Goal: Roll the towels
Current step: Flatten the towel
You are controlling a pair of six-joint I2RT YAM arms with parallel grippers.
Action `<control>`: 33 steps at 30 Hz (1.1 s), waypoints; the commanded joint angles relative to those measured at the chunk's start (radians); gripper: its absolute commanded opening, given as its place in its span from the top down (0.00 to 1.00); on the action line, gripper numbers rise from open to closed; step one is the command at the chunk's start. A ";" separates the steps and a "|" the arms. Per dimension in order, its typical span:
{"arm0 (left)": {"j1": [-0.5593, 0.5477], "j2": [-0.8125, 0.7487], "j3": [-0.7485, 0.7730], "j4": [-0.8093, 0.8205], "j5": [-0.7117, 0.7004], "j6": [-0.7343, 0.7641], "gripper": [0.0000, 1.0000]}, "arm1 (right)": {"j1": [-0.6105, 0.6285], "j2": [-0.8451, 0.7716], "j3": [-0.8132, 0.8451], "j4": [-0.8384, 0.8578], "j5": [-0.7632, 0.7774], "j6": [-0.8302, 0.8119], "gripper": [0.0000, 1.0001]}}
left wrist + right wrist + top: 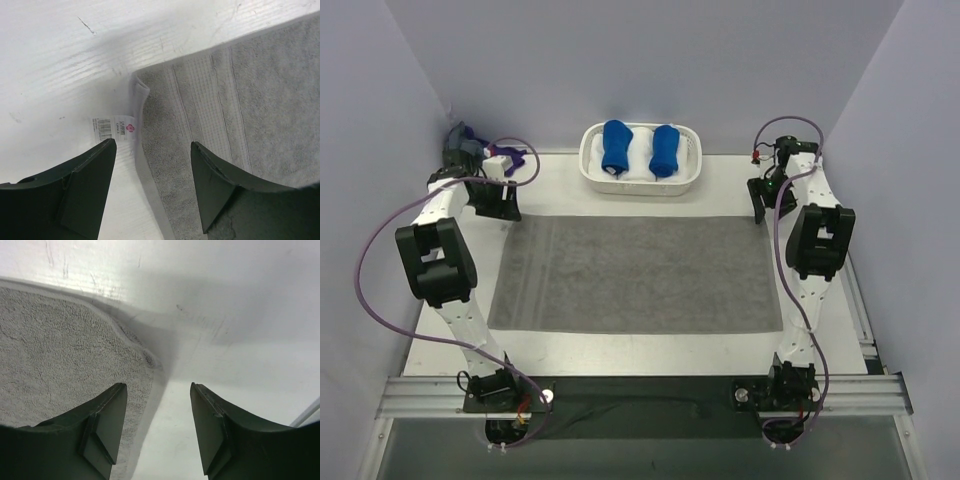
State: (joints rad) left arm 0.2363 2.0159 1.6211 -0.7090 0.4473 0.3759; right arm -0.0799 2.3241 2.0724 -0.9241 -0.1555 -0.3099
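While the overhead view shows the grey towel [635, 275] spread flat on the table [650, 350], only the left wrist view reveals its corner label [114, 128]. The left gripper [152, 145] and right gripper [157, 386] stand open and empty over its far corners.

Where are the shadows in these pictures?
Left wrist view: a soft shadow crosses the white table past the corner of the grey towel. Right wrist view: a shadow lies on the table beside the towel corner. Top view: the towel looks evenly lit.
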 commanded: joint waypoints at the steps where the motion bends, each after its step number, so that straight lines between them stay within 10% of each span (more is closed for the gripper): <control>1: -0.005 0.020 0.068 0.046 -0.030 -0.034 0.29 | -0.006 0.020 0.067 -0.032 0.028 0.012 0.47; 33: -0.066 0.184 0.200 0.042 -0.081 -0.042 0.47 | 0.009 0.112 0.147 0.022 -0.018 0.011 0.62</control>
State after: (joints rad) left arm 0.1768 2.1937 1.7641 -0.6910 0.3710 0.3428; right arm -0.0769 2.4203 2.1845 -0.8722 -0.1619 -0.3069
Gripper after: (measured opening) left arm 0.538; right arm 0.384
